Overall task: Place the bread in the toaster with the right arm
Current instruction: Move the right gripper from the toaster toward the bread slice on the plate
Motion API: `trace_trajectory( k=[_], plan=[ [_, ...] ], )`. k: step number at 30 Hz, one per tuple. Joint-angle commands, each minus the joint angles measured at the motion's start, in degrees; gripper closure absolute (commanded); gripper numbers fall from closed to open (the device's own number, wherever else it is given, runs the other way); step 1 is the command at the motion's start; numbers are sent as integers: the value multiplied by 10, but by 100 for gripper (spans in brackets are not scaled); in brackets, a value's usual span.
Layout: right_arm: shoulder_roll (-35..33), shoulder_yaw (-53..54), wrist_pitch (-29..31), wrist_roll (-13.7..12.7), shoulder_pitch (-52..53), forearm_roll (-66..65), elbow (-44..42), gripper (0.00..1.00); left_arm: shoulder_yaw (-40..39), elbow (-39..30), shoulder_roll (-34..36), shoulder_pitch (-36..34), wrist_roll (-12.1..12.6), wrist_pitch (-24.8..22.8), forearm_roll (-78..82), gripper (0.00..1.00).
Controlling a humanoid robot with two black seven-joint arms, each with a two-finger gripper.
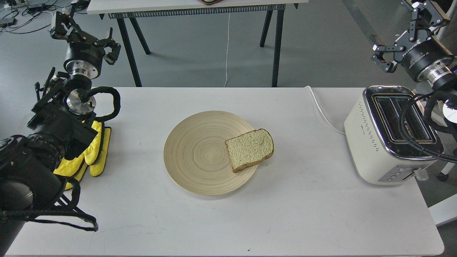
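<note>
The bread point(250, 150) lies flat on the right side of a round wooden plate point(200, 153), its right end hanging over the rim. At the table's right edge stands the cream-white toaster point(371, 142); both slots in its chrome top face up and are empty. My right gripper point(405, 34) hangs open and empty in the air above and behind the toaster, far from the bread. A black cable of the right arm point(433, 67) loops over the toaster's top. Raised at the far left, my left gripper point(86, 35) is open and holds nothing.
Yellow gloves point(94, 153) lie on the white table point(285, 221) under the left arm. The toaster's white cord point(323, 112) runs from it to the back edge. Another table's black legs point(276, 43) stand behind.
</note>
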Motion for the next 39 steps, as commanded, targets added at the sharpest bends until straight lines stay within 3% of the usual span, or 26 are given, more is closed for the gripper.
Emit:
trace_trajectory(
  k=[1, 9, 14, 19, 22, 31, 39],
  plan=[
    [-2, -7, -5, 1, 0, 0, 2, 1, 1, 0, -2, 0, 0, 0, 0, 0],
    [7, -20, -15, 3, -1, -5, 22, 2, 0, 0, 2, 0, 0, 0, -1, 0],
    [6, -81, -130, 6, 10, -28, 85, 2, 1, 0, -2, 0, 1, 0, 0, 0],
    [13, -121, -148, 9, 32, -151, 104, 3, 1, 0, -3, 0, 1, 0, 0, 0],
    [50, -156, -185, 4, 33, -232, 107, 3, 1, 0, -3, 0, 1, 0, 0, 0],
    [117, -327, -283, 6, 35, -325, 101, 3, 1, 0, -4, 0, 1, 0, 0, 0],
    [167, -488, -352, 7, 26, -378, 71, 19, 1, 0, -5, 0, 1, 0, 0, 0]
  ],
)
